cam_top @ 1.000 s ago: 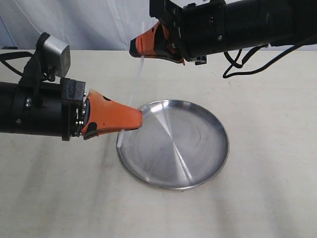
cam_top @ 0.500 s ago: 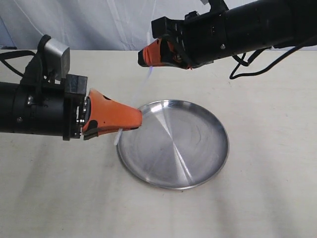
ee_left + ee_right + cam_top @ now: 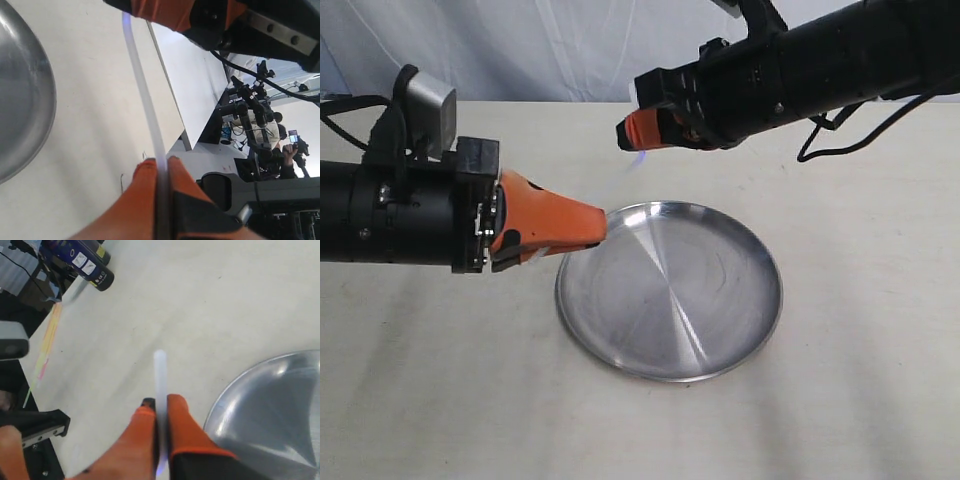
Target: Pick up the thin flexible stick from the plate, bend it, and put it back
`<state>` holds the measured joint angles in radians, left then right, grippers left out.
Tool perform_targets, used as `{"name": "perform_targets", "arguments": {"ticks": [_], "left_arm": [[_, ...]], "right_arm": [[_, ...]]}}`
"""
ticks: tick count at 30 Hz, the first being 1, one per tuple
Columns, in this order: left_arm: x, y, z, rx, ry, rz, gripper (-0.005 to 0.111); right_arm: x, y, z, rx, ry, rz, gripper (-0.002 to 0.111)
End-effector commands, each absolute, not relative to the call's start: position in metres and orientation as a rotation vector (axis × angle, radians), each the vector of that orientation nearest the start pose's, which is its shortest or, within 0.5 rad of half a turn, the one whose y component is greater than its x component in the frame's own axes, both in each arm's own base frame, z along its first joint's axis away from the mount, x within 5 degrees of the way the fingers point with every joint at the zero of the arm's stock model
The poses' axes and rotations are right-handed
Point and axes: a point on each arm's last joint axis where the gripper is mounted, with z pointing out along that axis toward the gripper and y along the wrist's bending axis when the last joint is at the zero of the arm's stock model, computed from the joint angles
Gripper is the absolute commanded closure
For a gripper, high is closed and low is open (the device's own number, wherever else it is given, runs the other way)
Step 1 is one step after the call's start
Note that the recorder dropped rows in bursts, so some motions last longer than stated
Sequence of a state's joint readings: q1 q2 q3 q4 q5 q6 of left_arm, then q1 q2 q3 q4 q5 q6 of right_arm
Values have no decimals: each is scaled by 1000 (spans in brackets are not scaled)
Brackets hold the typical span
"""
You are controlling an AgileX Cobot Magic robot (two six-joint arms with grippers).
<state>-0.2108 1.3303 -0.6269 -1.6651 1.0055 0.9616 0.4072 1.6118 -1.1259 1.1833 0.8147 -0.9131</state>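
Note:
The thin flexible stick (image 3: 145,100), a translucent white rod with a bluish tint, is held off the plate by both grippers. My left gripper (image 3: 602,226) is shut on one end, hovering over the left rim of the plate (image 3: 670,290). In the left wrist view the rod leaves the left gripper (image 3: 158,163) and runs up to the other arm's orange fingers (image 3: 170,12). My right gripper (image 3: 624,132) is shut on the other end, above and behind the plate. In the right wrist view the stick (image 3: 159,370) pokes a short way past the right gripper (image 3: 160,402). The round shiny plate (image 3: 280,405) lies empty.
The beige table (image 3: 860,400) surrounds the plate, with a white cloth backdrop (image 3: 540,45) behind it. A black cable (image 3: 820,140) hangs from the right arm. A dark bottle (image 3: 82,260) stands on the table near its edge in the right wrist view.
The right gripper has shifted right and lower, closer to the left gripper. The left gripper has barely moved. The stick's span between them has shortened and is harder to see.

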Motion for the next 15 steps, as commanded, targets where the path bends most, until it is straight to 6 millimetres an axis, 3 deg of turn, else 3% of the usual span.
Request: {"name": "perform_targets", "arguments": {"ticks": [1,15], "left_arm": [[217,-122,262,-16,2138,-1601,106],[220,-120,259,-53,2150,-1545,106]], "right_arm": [[278,190,273,-854,2279,1115,109],[276,189,272,-896,2290,1107,109]]}}
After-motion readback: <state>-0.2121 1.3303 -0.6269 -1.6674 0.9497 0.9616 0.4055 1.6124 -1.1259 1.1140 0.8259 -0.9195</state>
